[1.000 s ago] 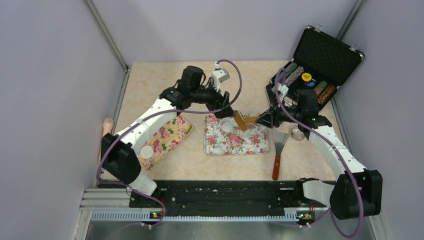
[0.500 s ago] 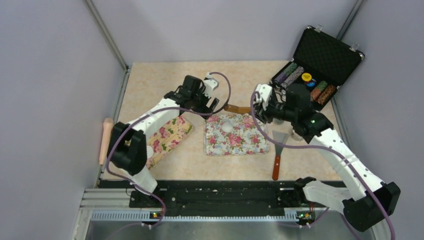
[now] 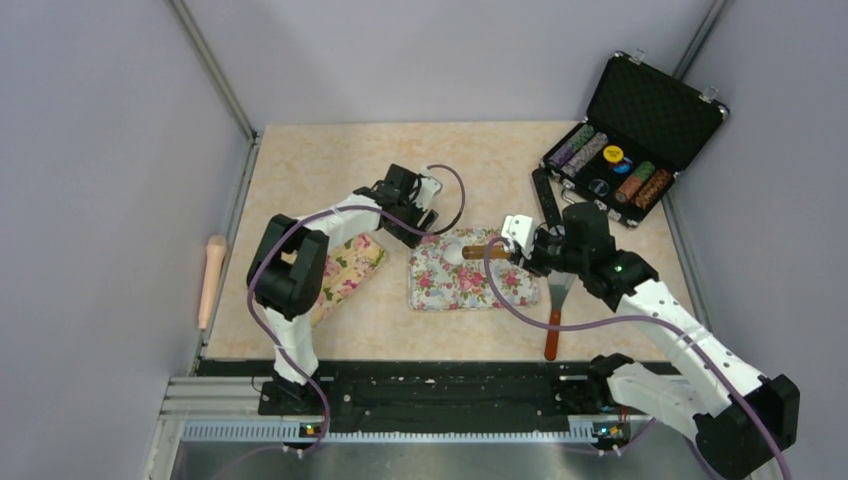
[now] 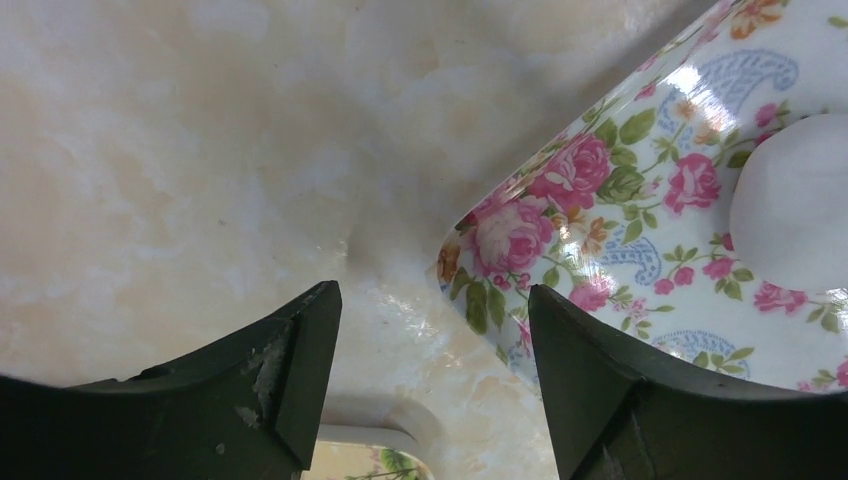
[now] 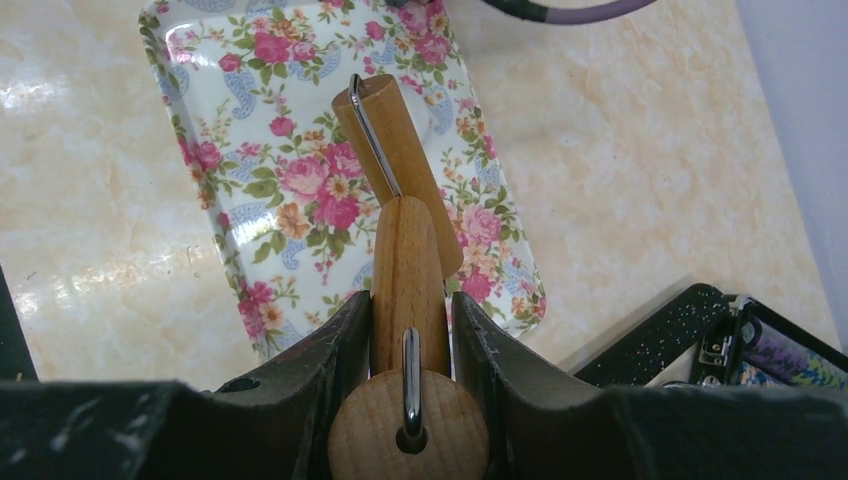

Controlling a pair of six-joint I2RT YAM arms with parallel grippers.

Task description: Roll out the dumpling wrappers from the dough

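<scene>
Top external view: the table point(image 3: 320, 170) carries a floral tray point(image 3: 500, 285) at centre. One dumpling wrapper point(image 3: 453, 250), a white round of dough, lies on the tray's far left part.

The right gripper point(image 3: 512, 251) reaches in from the tray's right side. In the right wrist view both of its fingers point(image 5: 350, 340) are pressed against the handle of a small wooden roller point(image 5: 395, 165). The roller's wire-framed barrel points out over the tray. From above, the barrel's far end meets the wrapper's right edge; whether it bears down on the dough cannot be told.

The left gripper point(image 3: 428, 215) sits low at the tray's far left corner. The left wrist view shows its dark fingers point(image 4: 290, 370) spread apart with nothing between them. Bare tabletop and the tray's rounded corner lie beneath, and the wrapper shows at the right edge of that view, apart from the fingers.

Also noted:
- A second floral tray point(image 3: 352, 262) lies left of the first, partly under the left arm.
- A wooden-handled spatula point(image 3: 552, 312) lies just right of the centre tray.
- An open black case point(image 3: 645, 105) holding coloured chips stands at the far right corner.
- A pale rolling pin point(image 3: 211, 280) lies along the left wall.
</scene>
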